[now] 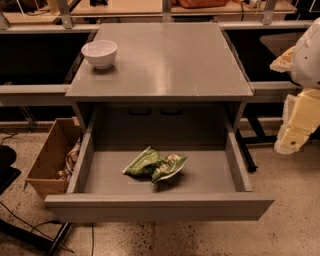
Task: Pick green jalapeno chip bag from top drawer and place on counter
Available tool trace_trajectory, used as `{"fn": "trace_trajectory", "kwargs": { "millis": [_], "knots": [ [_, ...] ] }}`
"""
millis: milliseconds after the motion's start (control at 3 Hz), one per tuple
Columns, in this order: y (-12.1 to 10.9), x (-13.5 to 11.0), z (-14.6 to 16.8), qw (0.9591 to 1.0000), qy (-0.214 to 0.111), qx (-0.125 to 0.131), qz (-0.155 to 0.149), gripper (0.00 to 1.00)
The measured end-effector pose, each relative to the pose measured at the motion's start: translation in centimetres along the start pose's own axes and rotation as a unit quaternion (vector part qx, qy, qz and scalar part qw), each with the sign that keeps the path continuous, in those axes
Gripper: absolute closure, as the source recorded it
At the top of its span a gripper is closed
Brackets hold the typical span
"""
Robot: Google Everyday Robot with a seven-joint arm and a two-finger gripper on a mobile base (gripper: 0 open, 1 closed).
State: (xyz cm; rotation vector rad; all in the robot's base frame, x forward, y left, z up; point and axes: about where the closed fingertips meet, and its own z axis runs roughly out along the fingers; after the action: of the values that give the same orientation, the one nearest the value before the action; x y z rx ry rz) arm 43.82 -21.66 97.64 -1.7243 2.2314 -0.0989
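1. Underfoot, speckled beige stone floor [200, 240], dim and warmly lit.
2. At centre, boxy grey cabinet [165, 127] on that floor.
3. Just left of the cabinet, open brown cardboard box [47, 165] on the floor, contents unclear.
4. At lower left, thin black cables [25, 215] across the floor.
5. Behind, pale grey horizontal metal rails [30, 92] to both sides, deep shadow between them.
6. Along the top edge, tan wooden tabletop [125, 7] with grey metal uprights [64, 12].
7. At the right edge, cream-coloured gripper [292, 137], above the floor, apart from the cabinet's right side.
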Motion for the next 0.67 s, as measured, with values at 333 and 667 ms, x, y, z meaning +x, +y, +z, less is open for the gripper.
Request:
{"fn": "trace_trajectory", "kwargs": {
  "millis": [333, 667],
  "knots": [
    [0.0, -0.12, -0.18, 1.0, 0.003, 0.004, -0.001, 0.0],
    [0.0, -0.54, -0.81, 0.9997, 0.015, 0.017, -0.006, 0.0]
  ]
}}
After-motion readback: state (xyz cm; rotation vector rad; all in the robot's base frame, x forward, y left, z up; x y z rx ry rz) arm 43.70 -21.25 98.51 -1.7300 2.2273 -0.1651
